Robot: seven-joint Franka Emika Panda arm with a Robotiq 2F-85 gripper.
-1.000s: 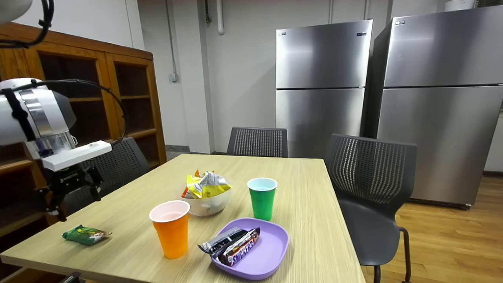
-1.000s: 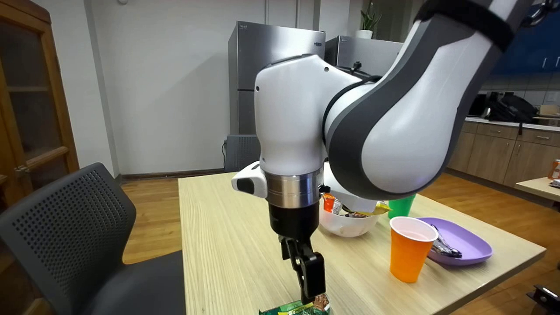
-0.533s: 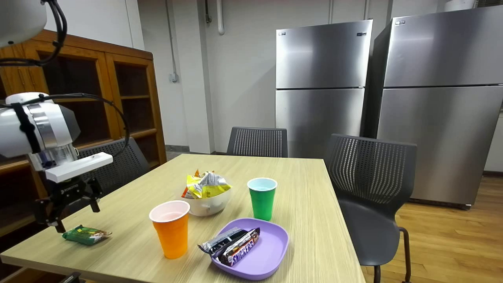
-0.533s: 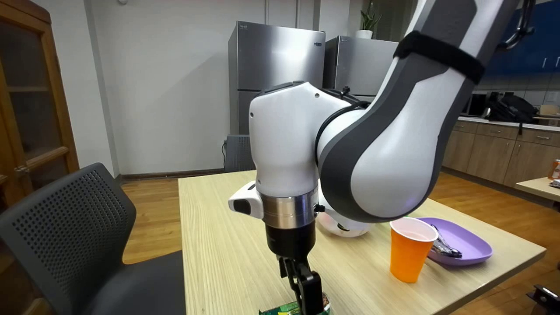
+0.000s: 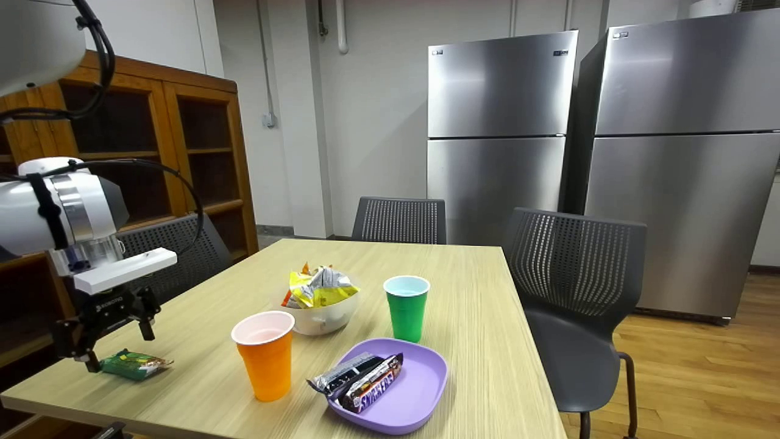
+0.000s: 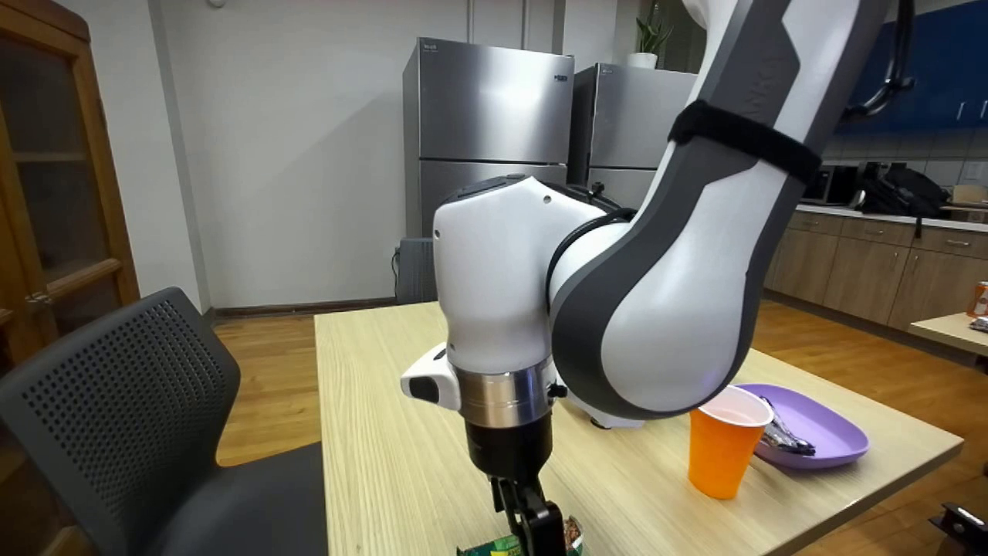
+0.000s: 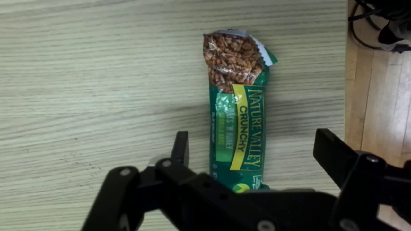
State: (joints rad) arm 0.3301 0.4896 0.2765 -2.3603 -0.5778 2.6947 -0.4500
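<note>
Granola bar (image 7: 237, 112) lay flat on the table (image 5: 463, 274) near one edge, and you had just brought the gripper (image 5: 120, 349) down to it: over the last second the arm (image 6: 502, 278) sank in both exterior views while the bar stayed put. Your fingers (image 7: 181, 146) were spread wide, one each side of the bar's lettered half, neither touching it in the wrist view. Gap was tighter on the side away from the edge, so your centring was a bit off. Judgement: you were down to alignment and depth, no grip made yet; you couldn't tell whether the fingers met the table. Counts: you had one granola bar, one purple plate (image 5: 420, 390) with two candy bars (image 5: 373, 384), one poking past its rim, one orange cup (image 5: 266, 363), one green cup (image 5: 407, 311), and one white bowl (image 5: 323, 320) of snack bags (image 5: 329, 292), too jumbled to number. You also had two fridges (image 5: 499, 91), three chairs (image 5: 576, 274) and one wooden cabinet (image 5: 207, 122) in an exterior view.
</note>
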